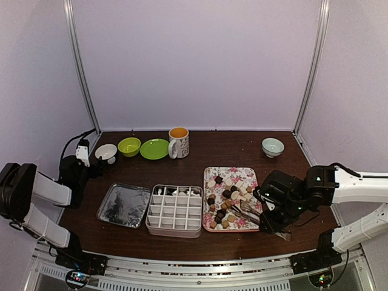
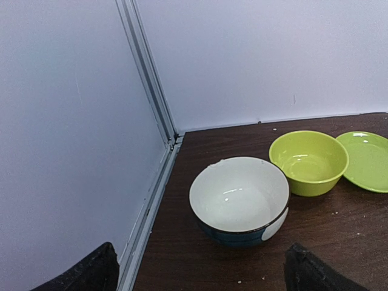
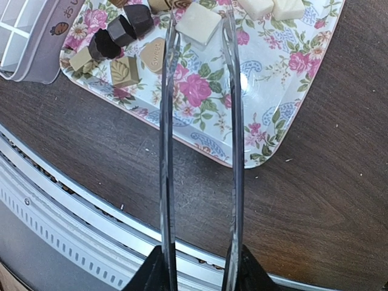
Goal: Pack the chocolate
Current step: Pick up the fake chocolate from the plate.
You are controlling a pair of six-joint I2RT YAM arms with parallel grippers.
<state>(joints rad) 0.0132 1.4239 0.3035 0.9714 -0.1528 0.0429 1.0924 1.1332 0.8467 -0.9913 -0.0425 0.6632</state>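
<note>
Right end effector (image 3: 197, 274) clenched on tongs (image 3: 165, 151), arms flanking white chocolate (image 3: 202, 23); left end effector (image 2: 200, 271) spread wide.

Pink floral tray (image 3: 267, 91), brown-and-cream chocolate (image 3: 138, 18)

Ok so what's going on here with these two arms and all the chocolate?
The right tool is gripping metal tongs held out over the chocolate on the floral tray, with a cream-white piece between their arms. The divided box beside the tray looks mostly empty, so packing has barely begun. The left tool hangs open and idle near a white bowl.
</note>
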